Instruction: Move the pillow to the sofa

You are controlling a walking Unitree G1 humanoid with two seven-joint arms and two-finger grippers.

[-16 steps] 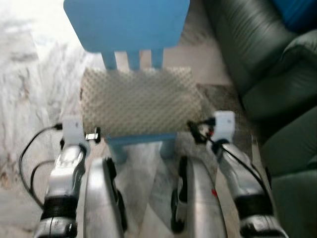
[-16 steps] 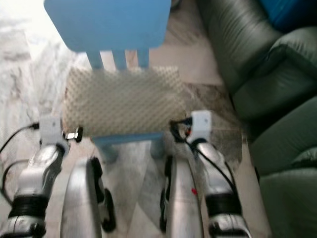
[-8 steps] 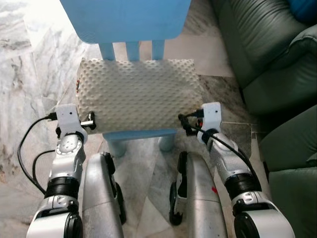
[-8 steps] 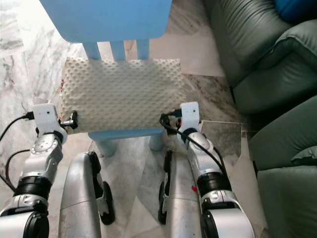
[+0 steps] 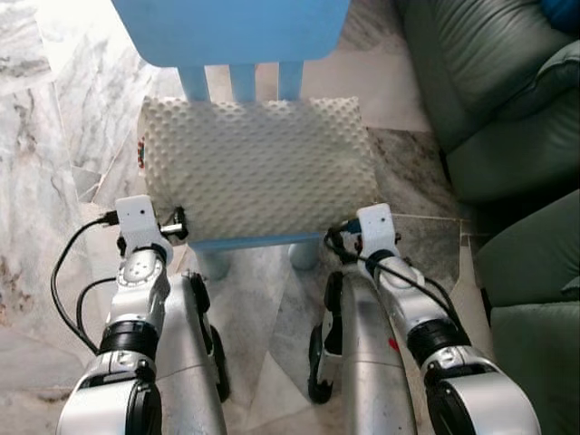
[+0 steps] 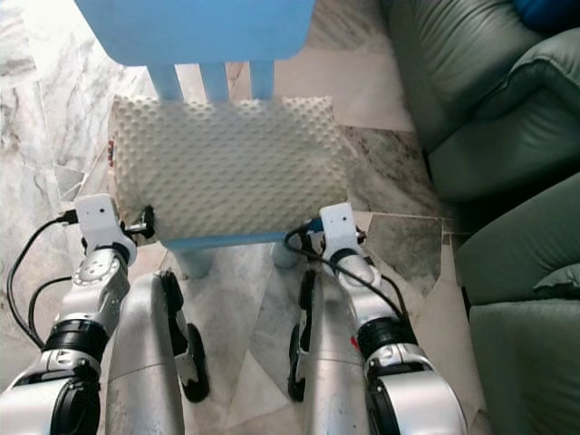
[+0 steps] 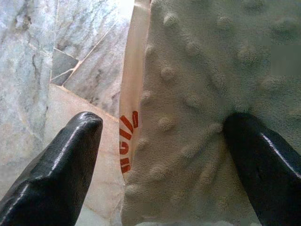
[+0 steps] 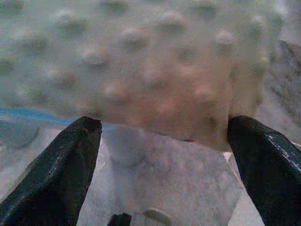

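Off to the right, well apart from the work: dark green sofa (image 5: 507,100). Straight ahead on marble floor (image 5: 54,181), a small blue chair (image 5: 231,32) bearing the bumpy cream pillow (image 5: 254,168) on its seat, long axis running left to right across the view, ends pointing toward floor and sofa. At either near corner, one arm each — left gripper (image 7: 155,155) with fingers spread wide astride the left end, one finger (image 7: 263,160) pressing the fabric; right gripper (image 8: 164,160) likewise agape just below the right end, not yet closed. Both about equally near.
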